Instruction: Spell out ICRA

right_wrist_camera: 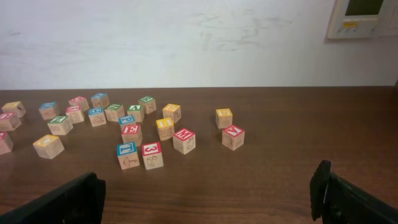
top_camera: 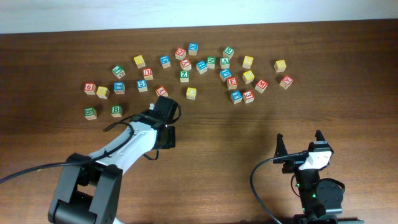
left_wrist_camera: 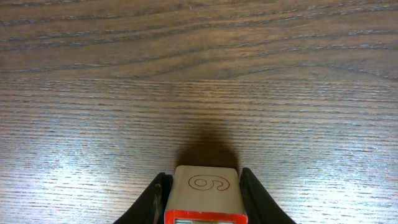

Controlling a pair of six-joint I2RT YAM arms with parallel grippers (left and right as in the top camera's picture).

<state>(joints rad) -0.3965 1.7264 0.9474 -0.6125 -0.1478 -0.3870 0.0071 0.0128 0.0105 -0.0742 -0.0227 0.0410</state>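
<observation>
Dark-stained wood table point(left_wrist_camera: 199, 56), fine grain, low satin sheen. The held block point(left_wrist_camera: 206, 185) is pale raw wood, smooth & matt, w/ red paint on the near edge. The loose blocks point(right_wrist_camera: 184, 140) are the same wood w/ coloured painted tops. Both left gripper fingers point(left_wrist_camera: 152, 202) & right gripper fingers point(right_wrist_camera: 68, 202) look like matt black plastic. The arm shell point(top_camera: 127, 146) is white, smooth, slightly glossy.

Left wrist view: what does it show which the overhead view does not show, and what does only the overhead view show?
Only the left wrist view shows the wooden block clamped in the left pincer, with a red edge and a curled figure like a 6 or 9 on top. Only the overhead view shows the loose blocks scattered across the far side, and the right pincer open, apart from them. Both show the dark wooden table.
</observation>
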